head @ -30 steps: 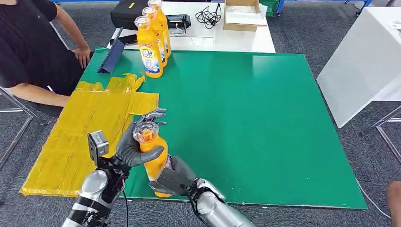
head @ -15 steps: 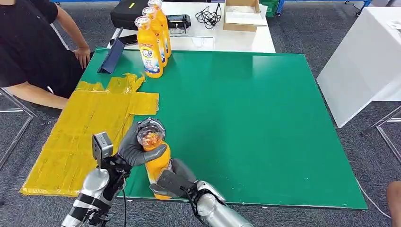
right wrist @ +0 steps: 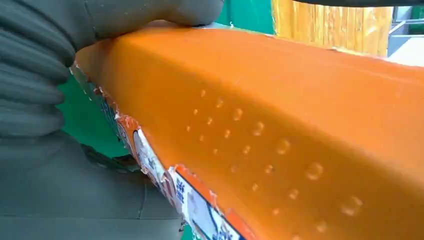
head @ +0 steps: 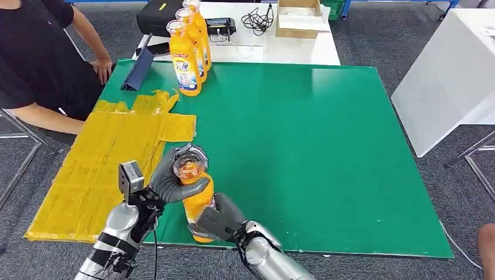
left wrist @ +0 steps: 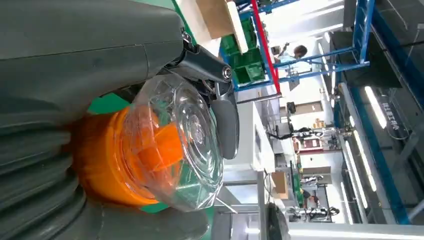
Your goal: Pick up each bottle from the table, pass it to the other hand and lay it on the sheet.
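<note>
Two hands are gripping one orange bottle [head: 197,195] at the lower centre-left of the head view. The left hand [head: 174,178] is closing around the bottle's neck just under its clear cap [head: 189,162], with the thumb crossing the front. The right hand [head: 219,219] is clasping the lower body of the same bottle from the right side and beneath. In the left wrist view, the clear cap [left wrist: 185,145] is lying against the grey thumb, with a dark finger [left wrist: 227,125] curling over its rim. In the right wrist view, the bottle's dimpled orange wall [right wrist: 280,130] is pressing against the ribbed cover of the right hand [right wrist: 45,100], and a printed label is running along one edge.

The bottle is standing roughly upright, tilted slightly, above the near edge of the green surface [head: 303,157], just beside the yellow sheet [head: 105,163], which is spreading over the left part of that surface and overhanging its left edge.

Three more orange bottles [head: 187,52] are standing in a tight row at the upper left of the surface, near a dark blue folder [head: 139,70]. A person in a black shirt [head: 41,58] is sitting at the upper left edge of the frame, beside the sheet. A white table [head: 292,41] with a cardboard box [head: 300,17] and black cables [head: 257,20] is adjoining the far edge.
</note>
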You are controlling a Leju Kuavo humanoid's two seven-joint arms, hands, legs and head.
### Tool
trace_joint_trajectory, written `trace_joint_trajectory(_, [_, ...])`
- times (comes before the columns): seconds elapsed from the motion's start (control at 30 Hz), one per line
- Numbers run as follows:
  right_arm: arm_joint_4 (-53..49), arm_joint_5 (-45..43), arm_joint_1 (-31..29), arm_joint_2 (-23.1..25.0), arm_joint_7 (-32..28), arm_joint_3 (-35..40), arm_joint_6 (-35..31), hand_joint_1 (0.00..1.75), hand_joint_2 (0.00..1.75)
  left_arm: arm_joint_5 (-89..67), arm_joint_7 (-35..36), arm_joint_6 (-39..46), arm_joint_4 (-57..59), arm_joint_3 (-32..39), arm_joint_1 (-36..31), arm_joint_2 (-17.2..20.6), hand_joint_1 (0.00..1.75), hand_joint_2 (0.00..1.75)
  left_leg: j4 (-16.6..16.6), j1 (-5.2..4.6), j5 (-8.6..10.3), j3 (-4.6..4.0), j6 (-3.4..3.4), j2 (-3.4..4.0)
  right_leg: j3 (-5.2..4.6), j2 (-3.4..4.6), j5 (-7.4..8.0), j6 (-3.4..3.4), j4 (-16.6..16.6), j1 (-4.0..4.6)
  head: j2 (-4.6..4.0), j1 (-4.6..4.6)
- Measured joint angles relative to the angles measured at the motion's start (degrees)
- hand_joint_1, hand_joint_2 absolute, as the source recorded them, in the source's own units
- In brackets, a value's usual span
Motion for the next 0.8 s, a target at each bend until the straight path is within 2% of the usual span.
trace_joint_trajectory(0.1, [-0.02, 0.5, -0.02, 0.0, -0.72, -0.4, -0.28, 1.75, 1.75, -0.18, -0.15, -0.02, 0.15, -0.04, -0.07, 0.02, 1.75, 1.75, 0.0, 0.0, 0.0, 0.0, 0.0, -0.01, 0.0, 0.0, 0.0, 0.0, 0.0, 0.0, 0.0, -0.02])
trace_joint_trajectory(0.13, [-0.29, 1.12, -0.03, 0.0, -0.96, -0.83, -0.52, 0.0, 1.75, -0.26, -0.33, 0.0, 0.2, -0.02, -0.09, 0.04, 1.75, 1.75, 0.0, 0.0, 0.0, 0.0, 0.0, -0.01, 0.0, 0.0, 0.0, 0.0, 0.0, 0.0, 0.0, -0.02])
trace_joint_trajectory(0.17, [-0.81, 1.91, -0.03, -0.04, -0.96, -1.53, -0.57, 0.0, 0.0, -0.31, -0.53, 0.0, 0.2, -0.02, -0.15, 0.09, 1.75, 1.75, 0.0, 0.0, 0.0, 0.0, 0.0, -0.01, 0.0, -0.01, 0.0, 0.0, 0.0, 0.0, 0.0, -0.02])
trace_joint_trajectory(0.3, [-3.79, 6.31, 0.02, -0.41, -0.62, -4.34, -2.68, 0.0, 0.0, -1.98, -1.22, 1.0, -0.06, -0.07, -0.37, 0.09, 1.75, 1.75, 0.0, 0.0, 0.0, 0.0, 0.0, -0.02, 0.0, -0.01, 0.0, 0.0, 0.01, 0.0, 0.0, 0.0])
trace_joint_trajectory(0.47, [-14.48, 11.26, 0.39, -2.25, 1.99, -9.23, -2.07, 0.0, 0.0, -6.06, -1.97, 3.91, -2.1, -0.07, 0.27, 0.09, 1.75, 1.75, 0.01, 0.0, 0.0, -0.01, 0.0, -0.04, 0.0, -0.01, 0.0, 0.01, 0.0, -0.01, 0.0, -0.04])
trace_joint_trajectory(0.8, [-29.5, 13.11, 2.74, -6.57, 2.89, -18.42, -1.07, 0.0, 0.0, -15.79, -4.28, 9.46, -7.73, 0.55, 3.3, 0.44, 1.75, 1.75, 0.01, -0.03, -0.01, 0.0, 0.01, -0.12, -0.01, -0.01, 0.0, 0.01, -0.01, -0.04, 0.0, -0.04])
